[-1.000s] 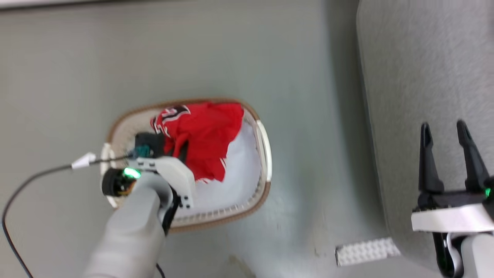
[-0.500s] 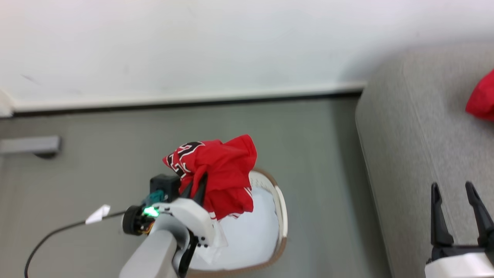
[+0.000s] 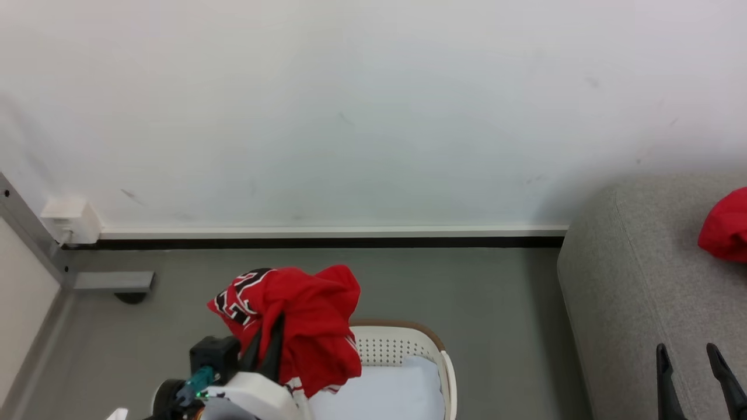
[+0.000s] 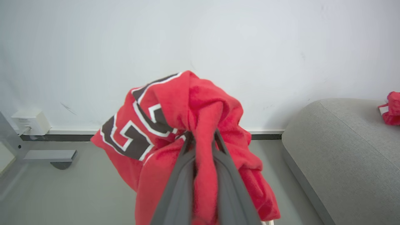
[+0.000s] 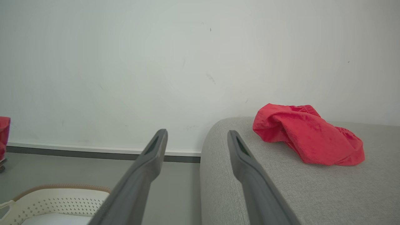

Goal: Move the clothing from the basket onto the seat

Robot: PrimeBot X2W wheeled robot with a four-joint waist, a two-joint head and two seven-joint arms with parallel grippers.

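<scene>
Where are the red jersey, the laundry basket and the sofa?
red jersey [image 4: 206, 109]: left wrist view, on the bunched upper fold of fabric.
laundry basket [image 3: 388, 350]: head view, on its perforated far wall.
sofa [image 3: 630, 303]: head view, on bare grey upholstery near its rounded edge.

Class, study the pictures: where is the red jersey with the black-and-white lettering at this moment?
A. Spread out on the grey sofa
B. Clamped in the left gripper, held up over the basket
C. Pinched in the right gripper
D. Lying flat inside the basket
B: the left gripper is shut on the jersey, which hangs over the basket, while the right gripper stands open and empty.
</scene>
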